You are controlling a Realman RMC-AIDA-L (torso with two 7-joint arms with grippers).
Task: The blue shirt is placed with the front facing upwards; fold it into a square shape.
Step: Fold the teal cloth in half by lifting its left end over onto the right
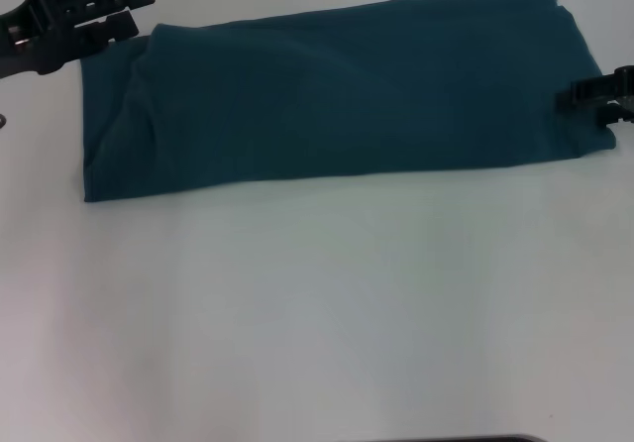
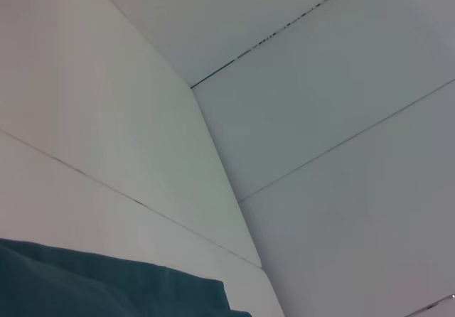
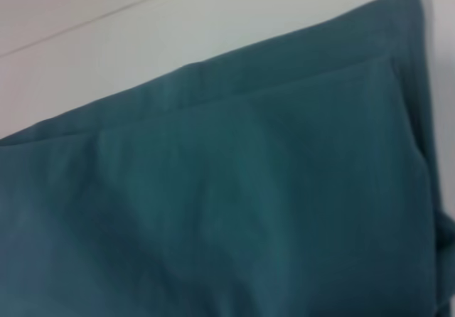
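the shirt (image 1: 337, 95) lies folded into a long band across the worktop (image 1: 317, 303), from 10 to 2 o'clock in the head view. the left claw (image 1: 124, 11) hovers released over its 10 o'clock corner. the right claw (image 1: 594, 95) sits at the 3 o'clock end, cut off; its grip cannot be told. the right wrist view shows layered fold edges; lettering is hidden.

The blue shirt (image 1: 337, 90) is showing as soft, matt woven cloth, creasing lightly toward nine o'clock. The table (image 1: 317, 313) beneath is looking smooth, pale and faintly sheeny. Both grippers are appearing as matt black plastic.
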